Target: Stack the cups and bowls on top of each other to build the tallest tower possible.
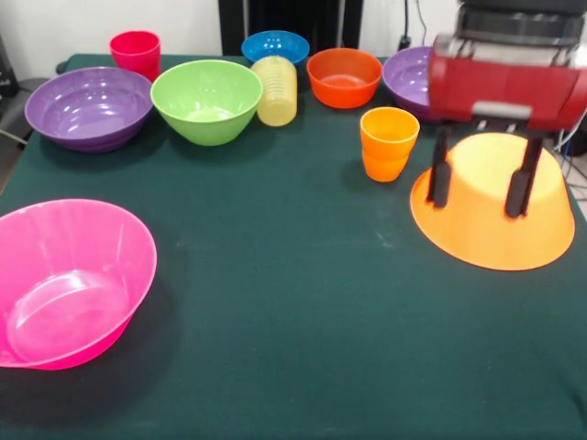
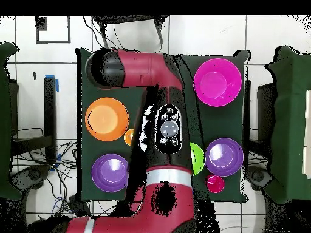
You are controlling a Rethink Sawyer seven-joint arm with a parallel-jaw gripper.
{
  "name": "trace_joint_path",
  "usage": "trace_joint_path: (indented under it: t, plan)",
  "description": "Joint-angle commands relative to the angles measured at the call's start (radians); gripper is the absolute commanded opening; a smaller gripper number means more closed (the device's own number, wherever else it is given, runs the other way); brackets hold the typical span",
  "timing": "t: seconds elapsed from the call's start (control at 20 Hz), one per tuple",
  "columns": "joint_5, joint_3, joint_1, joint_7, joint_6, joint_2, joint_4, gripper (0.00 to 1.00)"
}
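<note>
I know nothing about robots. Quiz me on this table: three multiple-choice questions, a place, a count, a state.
1. What stands between the green bowl and the orange-red bowl? A spoon; B pale yellow cup; C bottle.
2. How many purple bowls? A one; B two; C four.
3. The large orange bowl is: A upright; B upside down; C on its side.
Answers: B, it sits between them; B, one left, one right in the front view; B, its wide rim faces down.
</note>
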Motion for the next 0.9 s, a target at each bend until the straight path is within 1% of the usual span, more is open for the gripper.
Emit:
trace_joint_path:
  t: [0.05,0.2,0.35,0.45,0.65,0.75,0.9]
  plan:
    - [-0.078,0.216,-0.074,-0.381,0.239,0.148,-0.182,1.00]
    - [-0.076,0.253,-0.109,-0.436,0.329,0.176,-0.256,1.00]
    - [-0.082,0.286,-0.152,-0.500,0.436,0.231,-0.379,1.00]
    - [-0.089,0.290,-0.170,-0.516,0.490,0.251,-0.441,1.00]
    - [-0.094,0.295,-0.196,-0.540,0.566,0.277,-0.521,1.00]
    - [-0.101,0.288,-0.202,-0.546,0.608,0.276,-0.558,1.00]
    - [-0.122,0.293,-0.204,-0.575,0.673,0.301,-0.645,1.00]
